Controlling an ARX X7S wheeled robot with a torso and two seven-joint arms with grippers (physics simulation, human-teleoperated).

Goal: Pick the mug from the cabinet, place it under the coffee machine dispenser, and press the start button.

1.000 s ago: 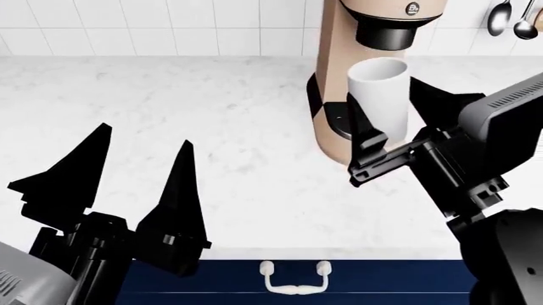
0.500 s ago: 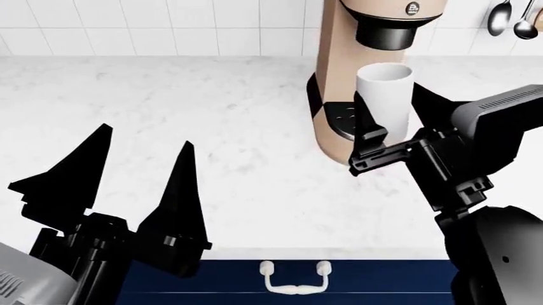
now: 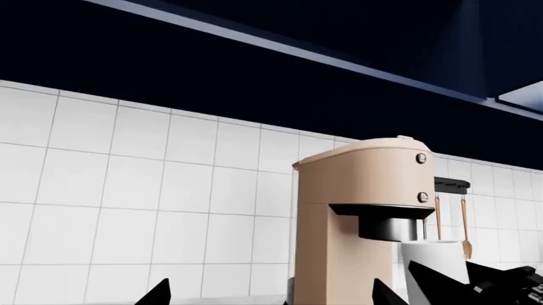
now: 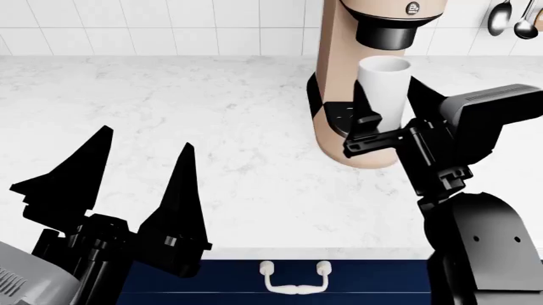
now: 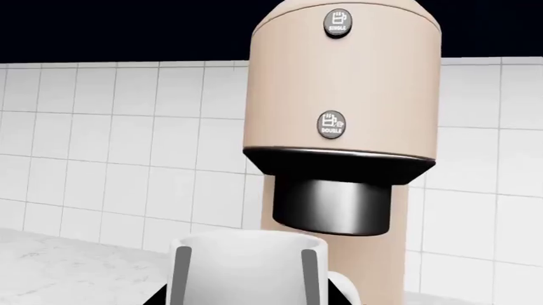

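My right gripper (image 4: 397, 114) is shut on the white mug (image 4: 386, 86), holding it upright against the beige coffee machine (image 4: 337, 70). The mug stands over the drip tray (image 4: 342, 117), just below the dark dispenser (image 4: 386, 32). Its base is hidden behind my fingers. In the right wrist view the mug's rim (image 5: 246, 244) sits beneath the dispenser (image 5: 334, 206), slightly to one side. Two round dark buttons (image 5: 337, 22) (image 5: 331, 124) with white symbols are on the machine's head; I cannot tell which is the start button. My left gripper (image 4: 127, 184) hangs open over the counter's front, holding nothing.
The white marble counter (image 4: 170, 108) stretches to the left of the machine. Spoons (image 4: 509, 19) hang on the tiled wall at the far right. A blue drawer with a white handle (image 4: 295, 279) lies below the counter's front edge. A dark cabinet (image 3: 254, 57) is overhead.
My right arm has carried the mug a little farther in toward the machine, under the dispenser, and its wrist has swung round. My left gripper has not moved.
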